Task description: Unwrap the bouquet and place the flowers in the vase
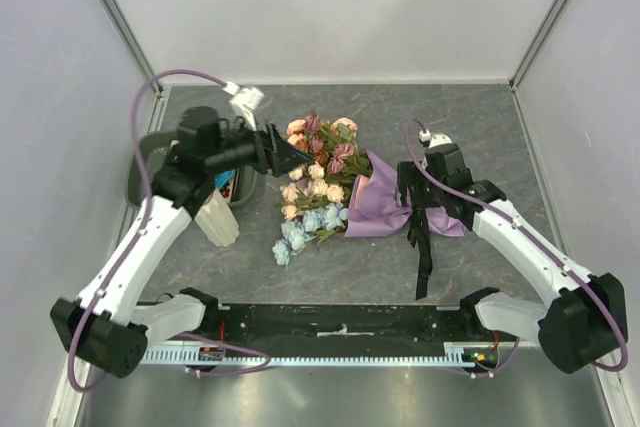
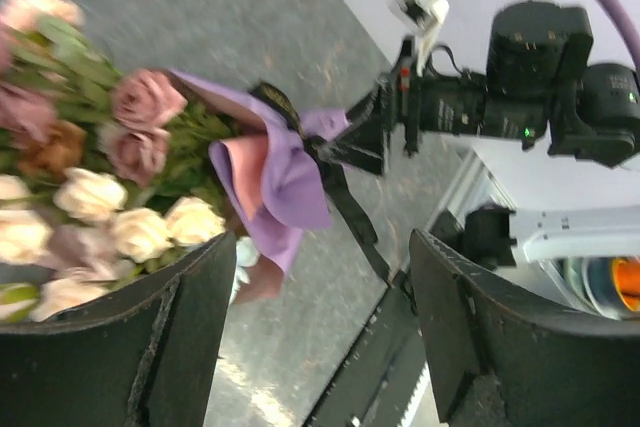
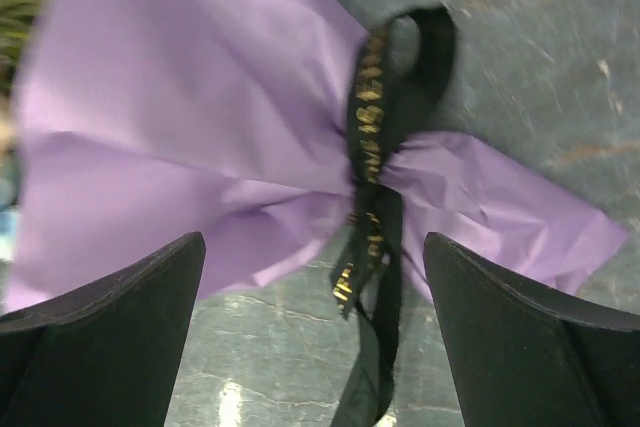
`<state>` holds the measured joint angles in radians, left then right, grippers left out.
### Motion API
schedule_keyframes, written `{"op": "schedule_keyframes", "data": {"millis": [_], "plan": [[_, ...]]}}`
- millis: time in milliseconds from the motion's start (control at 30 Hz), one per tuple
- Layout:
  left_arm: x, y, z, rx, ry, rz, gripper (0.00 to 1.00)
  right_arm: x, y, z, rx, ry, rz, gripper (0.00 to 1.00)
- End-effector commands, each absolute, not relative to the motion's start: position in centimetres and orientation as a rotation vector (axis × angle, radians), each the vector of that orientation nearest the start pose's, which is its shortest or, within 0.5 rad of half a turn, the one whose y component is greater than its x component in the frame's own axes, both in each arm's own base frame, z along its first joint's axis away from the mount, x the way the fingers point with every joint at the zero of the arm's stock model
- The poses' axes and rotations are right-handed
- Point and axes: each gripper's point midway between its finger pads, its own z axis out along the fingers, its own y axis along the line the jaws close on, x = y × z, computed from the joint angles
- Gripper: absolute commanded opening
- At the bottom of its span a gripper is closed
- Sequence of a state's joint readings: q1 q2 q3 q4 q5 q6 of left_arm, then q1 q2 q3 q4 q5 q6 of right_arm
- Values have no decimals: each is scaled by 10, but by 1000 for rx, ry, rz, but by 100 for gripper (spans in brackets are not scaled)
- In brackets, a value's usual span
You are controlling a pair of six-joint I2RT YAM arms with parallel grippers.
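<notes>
The bouquet point(image 1: 350, 197) lies on its side mid-table, still wrapped. Its flowers point(image 1: 315, 182) point left, and the purple paper point(image 1: 385, 209) is cinched by a black ribbon point(image 1: 422, 247) whose tail trails toward the near edge. My left gripper point(image 1: 296, 157) is open beside the upper flower heads, holding nothing. In the left wrist view its fingers point(image 2: 180, 347) frame the edge of the paper, with pink and cream roses point(image 2: 140, 117) to the left. My right gripper point(image 1: 414, 193) hovers open over the knot. The gold-printed ribbon point(image 3: 375, 147) and paper point(image 3: 200, 117) lie between its fingers point(image 3: 110, 327), untouched. The white ribbed vase point(image 1: 218, 219) sits next to my left forearm.
A dark tray point(image 1: 135, 182) lies at the far left, partly hidden under my left arm, with a small red and blue item point(image 1: 226, 187) at its edge. Grey walls close the table on three sides. The black base rail point(image 1: 340, 322) runs along the near edge.
</notes>
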<state>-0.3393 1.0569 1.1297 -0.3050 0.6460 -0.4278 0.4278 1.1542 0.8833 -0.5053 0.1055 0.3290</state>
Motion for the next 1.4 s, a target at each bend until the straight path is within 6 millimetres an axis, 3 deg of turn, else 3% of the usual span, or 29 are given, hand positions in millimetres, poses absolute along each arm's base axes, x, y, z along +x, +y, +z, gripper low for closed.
{"op": "schedule_keyframes", "data": {"millis": [0,33,67,133,167,267,300,367,467,567,600,767,833,1000,1133,1367], "plan": [[256,-274,319,490,1888,-1265,76,295,106,130,96,2343,299,98],[249,-294,315,535,1880,-1282,75,300,90,125,159,2343,280,98],[254,-308,295,542,1935,-1281,74,299,83,119,189,2356,277,95],[248,-335,284,577,1952,-1276,70,297,74,106,256,2377,279,84],[253,-349,265,584,1997,-1260,68,297,73,103,278,2378,281,80],[243,-384,252,644,1996,-1239,63,289,72,95,339,2380,302,48],[243,-395,241,662,2019,-1231,62,282,76,95,337,2377,345,45],[234,-411,233,703,2024,-1237,61,272,82,94,344,2382,397,41],[229,-429,209,718,2076,-1260,59,257,73,95,371,2372,357,44],[232,-446,191,726,2083,-1270,57,252,79,95,402,2377,411,47],[236,-450,174,719,2119,-1252,56,248,78,88,413,2417,398,47],[255,-458,142,696,2172,-1152,56,236,83,68,411,2499,419,48],[268,-453,120,683,2217,-1054,57,235,85,70,407,2489,433,49],[292,-440,94,643,2282,-956,57,234,84,63,413,2507,402,52],[303,-429,91,606,2296,-961,57,238,83,59,422,2500,390,50],[290,-432,105,644,2274,-1045,57,242,91,46,382,2525,401,33]]}}
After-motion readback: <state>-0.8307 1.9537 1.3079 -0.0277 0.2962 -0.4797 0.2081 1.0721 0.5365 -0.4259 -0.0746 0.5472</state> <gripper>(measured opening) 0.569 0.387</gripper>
